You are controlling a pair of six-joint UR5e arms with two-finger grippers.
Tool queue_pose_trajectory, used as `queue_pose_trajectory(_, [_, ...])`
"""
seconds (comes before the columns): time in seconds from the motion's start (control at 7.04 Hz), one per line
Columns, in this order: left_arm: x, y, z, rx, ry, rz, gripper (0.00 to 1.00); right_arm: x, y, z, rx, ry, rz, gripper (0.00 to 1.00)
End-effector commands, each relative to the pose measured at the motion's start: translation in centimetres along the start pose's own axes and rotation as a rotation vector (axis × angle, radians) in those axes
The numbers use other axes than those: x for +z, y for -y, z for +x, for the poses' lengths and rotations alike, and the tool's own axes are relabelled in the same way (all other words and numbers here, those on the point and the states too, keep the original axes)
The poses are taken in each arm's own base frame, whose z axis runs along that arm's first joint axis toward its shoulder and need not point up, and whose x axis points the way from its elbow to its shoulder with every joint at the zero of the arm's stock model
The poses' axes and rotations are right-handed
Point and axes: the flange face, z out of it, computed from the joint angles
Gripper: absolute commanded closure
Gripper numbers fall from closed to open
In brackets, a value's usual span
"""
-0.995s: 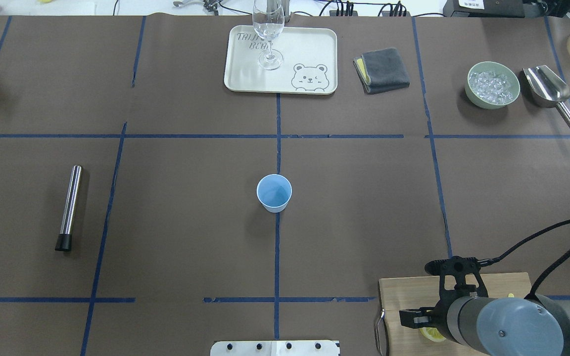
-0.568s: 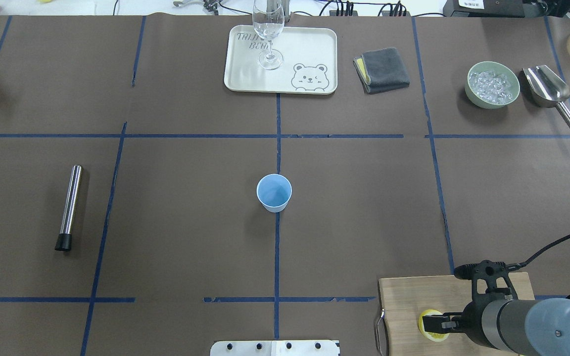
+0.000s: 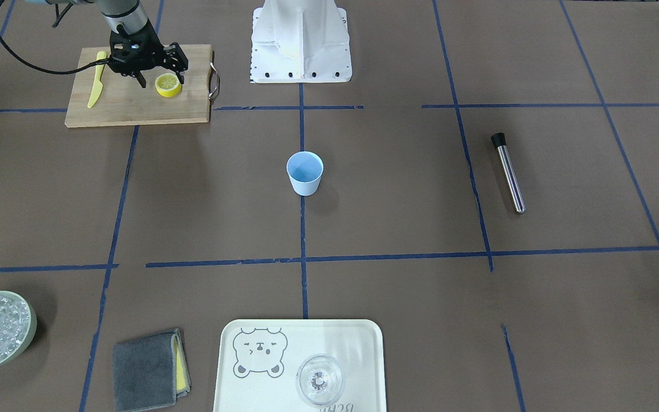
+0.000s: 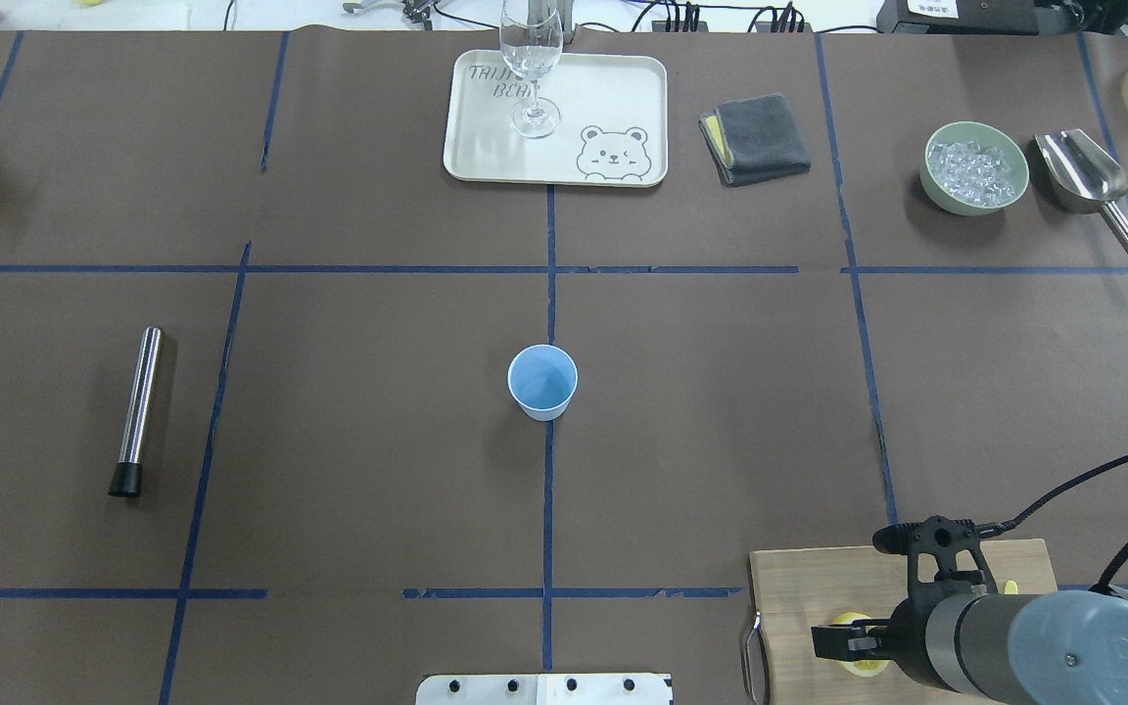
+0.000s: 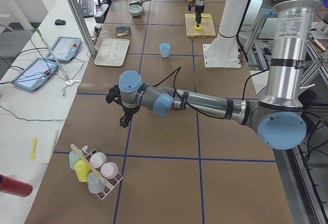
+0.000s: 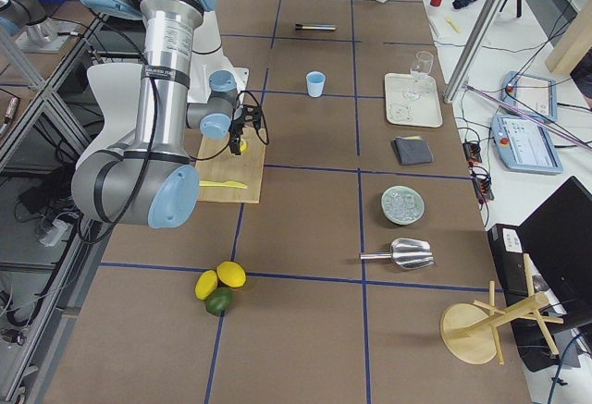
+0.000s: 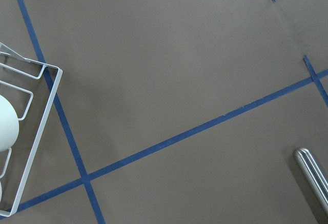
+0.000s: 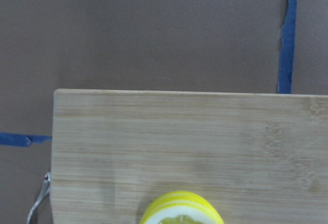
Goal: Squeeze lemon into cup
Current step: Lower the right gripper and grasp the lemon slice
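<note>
Down on the brown-papered table point(image 4: 378, 490), at the robot's right-hand near corner, sits the wooden cutting board point(image 3: 129, 106), and that's where the action is. The right gripper point(image 3: 162, 76) hangs over the board with its jaws spread wide, one finger on each side of the lemon point(image 3: 168, 86), though whether they touch it I can't tell. Way off over the table's left end, the left gripper point(image 5: 124, 120) hovers above bare paper, and its jaws stand wide open. The cup point(image 3: 305, 171) stands upright at the table's centre on a blue tape line, well apart from the board. The lemon lies flat near the board's metal-handled end, cut face up.
</note>
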Motion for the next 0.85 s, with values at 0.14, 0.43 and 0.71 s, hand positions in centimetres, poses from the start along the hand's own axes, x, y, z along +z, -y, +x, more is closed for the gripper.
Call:
queue_pose_trajectory(0.14, [-1.0,-1.2,0.7,0.005,0.003,0.010,0.00,0.2,0.4,-0.7,0.006,-0.025,0.005,0.00])
queue_pose_trajectory(0.43, [-0.8,-1.1,0.8,0.003,0.001,0.008,0.00,0.5,0.3,-0.8,0.004,-0.026,0.003,0.00])
queue_pose_trajectory(0.71, [-0.9,-1.1,0.9,0.005,0.001,0.009,0.00,2.0,0.1,0.0,0.004,-0.057,-0.009,0.00])
